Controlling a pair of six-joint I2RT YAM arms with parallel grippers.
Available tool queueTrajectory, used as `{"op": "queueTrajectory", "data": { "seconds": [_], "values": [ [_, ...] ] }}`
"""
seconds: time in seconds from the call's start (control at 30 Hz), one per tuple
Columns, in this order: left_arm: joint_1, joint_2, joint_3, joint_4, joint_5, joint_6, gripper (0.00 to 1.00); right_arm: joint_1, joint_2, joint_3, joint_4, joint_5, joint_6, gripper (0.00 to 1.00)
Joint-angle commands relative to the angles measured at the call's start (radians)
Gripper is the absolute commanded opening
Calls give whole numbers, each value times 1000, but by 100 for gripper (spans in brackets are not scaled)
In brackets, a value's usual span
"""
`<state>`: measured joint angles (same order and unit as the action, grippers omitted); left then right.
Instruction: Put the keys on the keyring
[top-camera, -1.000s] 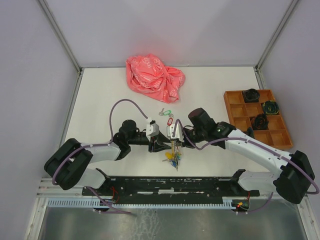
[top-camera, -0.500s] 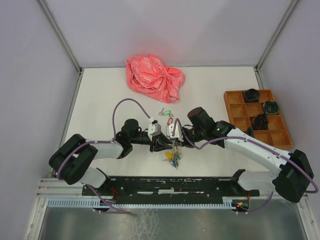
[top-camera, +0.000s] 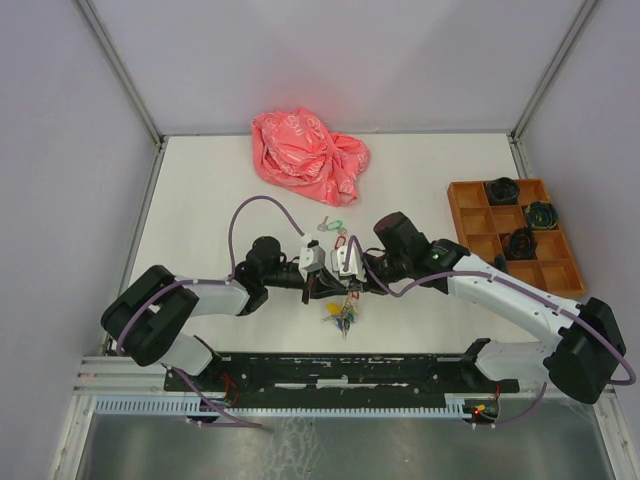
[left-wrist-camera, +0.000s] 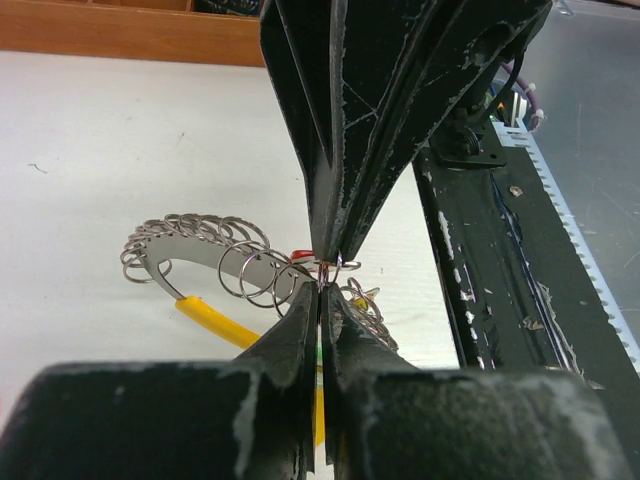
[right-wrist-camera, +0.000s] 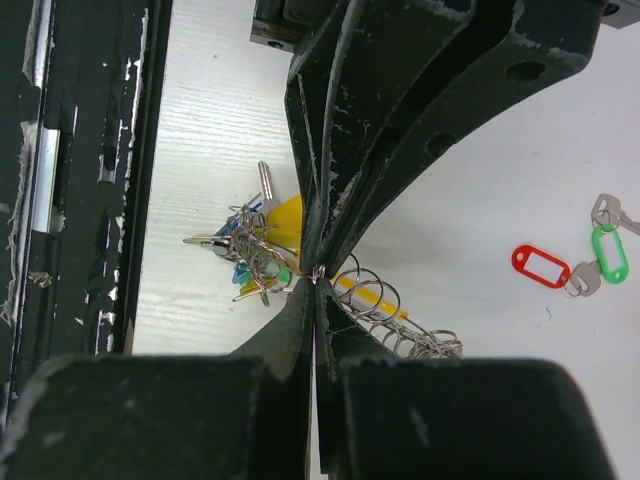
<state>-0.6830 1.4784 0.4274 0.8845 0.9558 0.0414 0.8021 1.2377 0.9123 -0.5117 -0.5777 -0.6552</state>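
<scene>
The keys (right-wrist-camera: 541, 266), red- and green-tagged, are seen lying on the table (top-camera: 200, 200), not yet threaded, just beyond the keyring (left-wrist-camera: 250, 272) on the side away from the arm bases. The keyring's wire is pinched at one spot by the left gripper (left-wrist-camera: 322, 292) and the right gripper (right-wrist-camera: 313, 278), both clamped tight, tips almost touching. The keys are judged slightly nearer the right arm, and one grip would have to be given up first.
</scene>
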Motion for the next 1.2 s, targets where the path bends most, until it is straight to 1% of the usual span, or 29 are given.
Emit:
{"op": "queueTrajectory", "data": {
  "seconds": [0.0,0.17,0.3,0.5,0.67,0.73,0.8,0.83,0.87,0.93,1.0,1.1,1.17],
  "values": [
    [-4,-18,30,6,5,16,3,2,-32,44,-10,19,-15,1],
    [-4,-45,19,12,-9,9,3,3,-75,4,-49,133,17,1],
    [-2,-61,12,24,-31,-13,3,2,-116,-40,-42,176,43,1],
    [-1,-90,1,96,-66,-75,3,2,-90,-60,-3,115,64,1],
    [-3,-79,-14,159,-81,-122,3,2,-74,-65,61,65,79,1],
    [-3,-74,-15,164,-83,-122,3,2,-78,-69,73,72,83,1],
    [-2,-76,-13,129,-95,-106,3,2,-117,-85,80,105,86,1],
    [-3,-80,-10,107,-102,-91,3,2,-142,-97,82,120,87,5],
    [-3,-86,-10,87,-107,-79,3,2,-170,-106,82,128,90,12],
    [-1,-90,-5,65,-111,-63,3,2,-209,-114,88,124,95,22],
    [-3,-90,0,57,-107,-60,3,2,-221,-112,100,106,96,29],
    [-3,-91,6,49,-102,-60,3,2,-203,-101,120,82,85,36],
    [-3,-94,6,46,-99,-60,3,2,-182,-91,134,65,78,38]
  ]
}}
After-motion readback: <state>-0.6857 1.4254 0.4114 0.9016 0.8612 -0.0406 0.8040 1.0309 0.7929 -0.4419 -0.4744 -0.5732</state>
